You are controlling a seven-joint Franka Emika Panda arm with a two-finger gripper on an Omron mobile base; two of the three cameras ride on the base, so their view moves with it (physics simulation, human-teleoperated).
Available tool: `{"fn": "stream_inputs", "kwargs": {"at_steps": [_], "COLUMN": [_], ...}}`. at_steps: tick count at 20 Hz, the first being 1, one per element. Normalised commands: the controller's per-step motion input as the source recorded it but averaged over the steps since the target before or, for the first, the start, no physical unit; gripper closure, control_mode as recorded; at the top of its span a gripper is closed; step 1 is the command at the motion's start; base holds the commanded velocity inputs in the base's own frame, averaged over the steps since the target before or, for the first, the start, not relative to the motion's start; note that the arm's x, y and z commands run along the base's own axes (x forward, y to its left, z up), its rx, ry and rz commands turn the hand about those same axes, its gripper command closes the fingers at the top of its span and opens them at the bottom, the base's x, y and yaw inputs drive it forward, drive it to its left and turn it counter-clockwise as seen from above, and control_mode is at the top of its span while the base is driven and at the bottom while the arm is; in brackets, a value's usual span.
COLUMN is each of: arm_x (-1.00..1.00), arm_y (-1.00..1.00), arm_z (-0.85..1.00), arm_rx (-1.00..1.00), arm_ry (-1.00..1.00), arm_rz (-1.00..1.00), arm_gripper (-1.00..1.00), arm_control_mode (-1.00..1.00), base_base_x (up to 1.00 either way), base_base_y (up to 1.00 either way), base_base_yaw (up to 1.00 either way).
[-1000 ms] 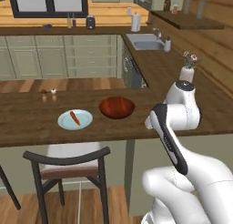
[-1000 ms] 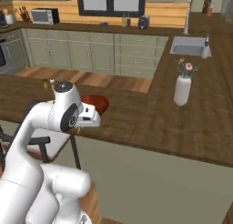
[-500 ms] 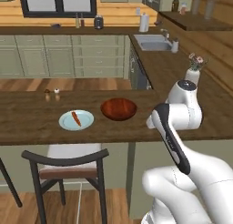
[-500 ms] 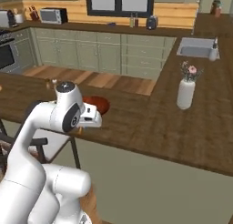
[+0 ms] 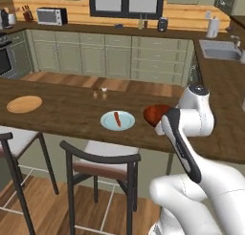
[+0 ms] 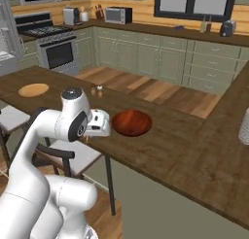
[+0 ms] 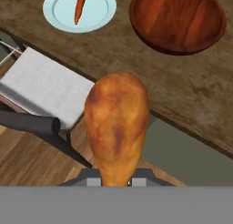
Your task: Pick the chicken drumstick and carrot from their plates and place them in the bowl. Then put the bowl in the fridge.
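Observation:
The golden-brown chicken drumstick (image 7: 117,127) stands in my gripper (image 7: 116,181), which is shut on its thin bone end. In the right base view the gripper (image 6: 97,125) hangs over the counter's near edge, just left of the reddish-brown wooden bowl (image 6: 131,122). That bowl (image 7: 177,18) is empty and lies ahead and to the right in the hand view. The orange carrot (image 5: 116,117) lies on the pale blue plate (image 5: 109,124), left of the bowl (image 5: 154,113). The tan wooden plate (image 5: 24,104) sits bare far to the left.
A dark-framed stool (image 5: 100,157) with a pale seat (image 7: 45,89) stands under the counter edge below the gripper. Small shakers (image 5: 99,90) stand behind the blue plate. A white vase (image 6: 244,126) is on the counter at the right.
The whole scene has slid to the right in the left base view, so the base has driven; the tan plate has come into view. The arm still holds the drumstick the same way.

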Motion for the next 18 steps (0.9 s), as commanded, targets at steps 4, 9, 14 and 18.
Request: {"fn": "stream_inputs", "kwargs": {"at_steps": [4, 9, 14, 18], "arm_x": [0.0, 0.39, 0.98, 0.71], "arm_y": [0.0, -0.23, -0.37, -0.51], "arm_z": [0.0, 0.04, 0.03, 0.1], "arm_rx": [0.0, 0.02, -0.02, -0.03], "arm_ry": [0.0, 0.09, 0.12, 0.02], "arm_rz": [0.0, 0.08, 0.0, -0.03], "arm_gripper": [1.0, 1.0, 1.0, 1.0], "arm_control_mode": [1.0, -1.0, -1.0, -1.0], "base_base_x": [0.89, 0.25, 0.0, 0.0], "base_base_y": [-0.3, -0.14, 0.0, 0.0], "base_base_yaw": [0.39, 0.18, 0.0, 0.0]}}
